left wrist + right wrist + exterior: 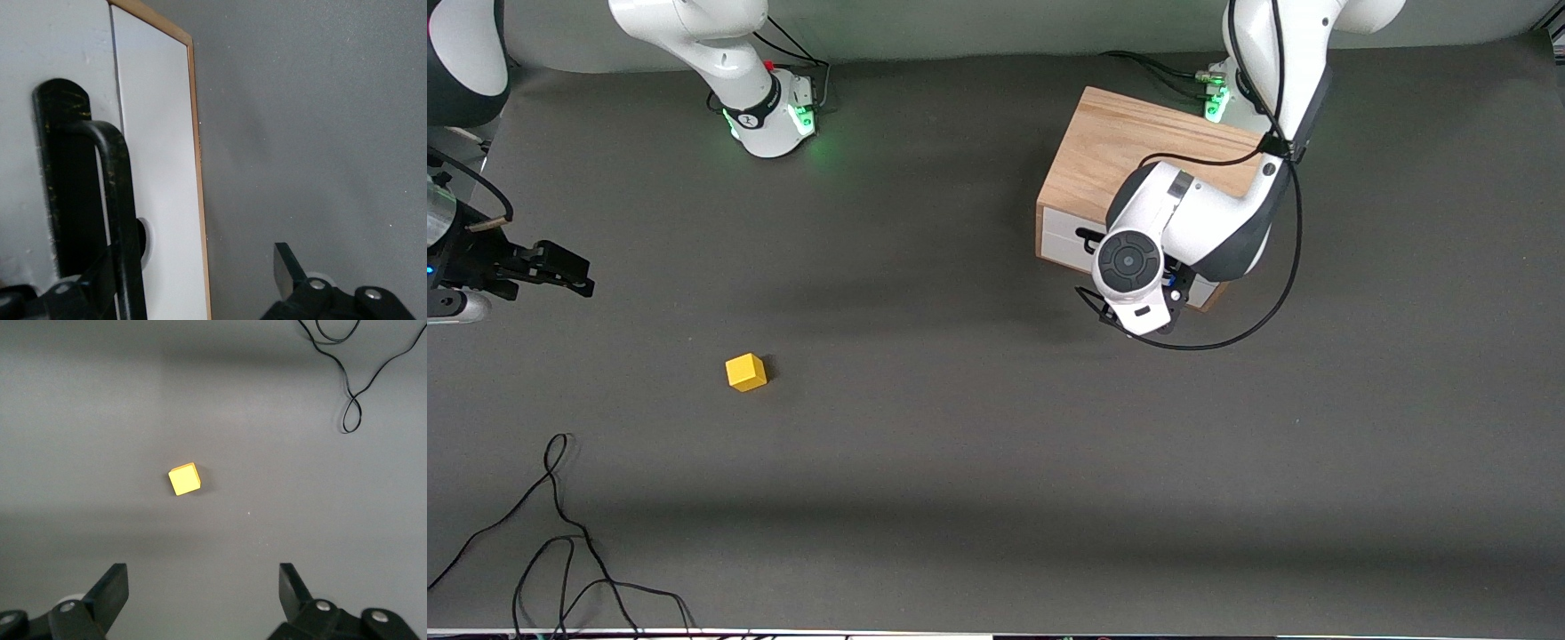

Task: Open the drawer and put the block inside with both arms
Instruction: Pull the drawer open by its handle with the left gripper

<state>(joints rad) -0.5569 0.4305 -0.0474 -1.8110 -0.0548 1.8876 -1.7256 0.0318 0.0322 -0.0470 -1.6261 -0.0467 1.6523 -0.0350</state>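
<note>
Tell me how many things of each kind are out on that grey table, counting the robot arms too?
Robot arms: 2, the left arm at the drawer front, the right arm waiting near the block
Wooden box with drawer: 1
Yellow block: 1
Loose black cable: 1
Total: 5

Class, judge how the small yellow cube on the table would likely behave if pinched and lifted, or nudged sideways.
The block looks rigid, with flat faces and crisp edges, so it should hold its shape when pinched. It rests on a flat face, so a nudge would probably slide it, not roll it. It is small beside the open right pincer, so probably light.
</note>
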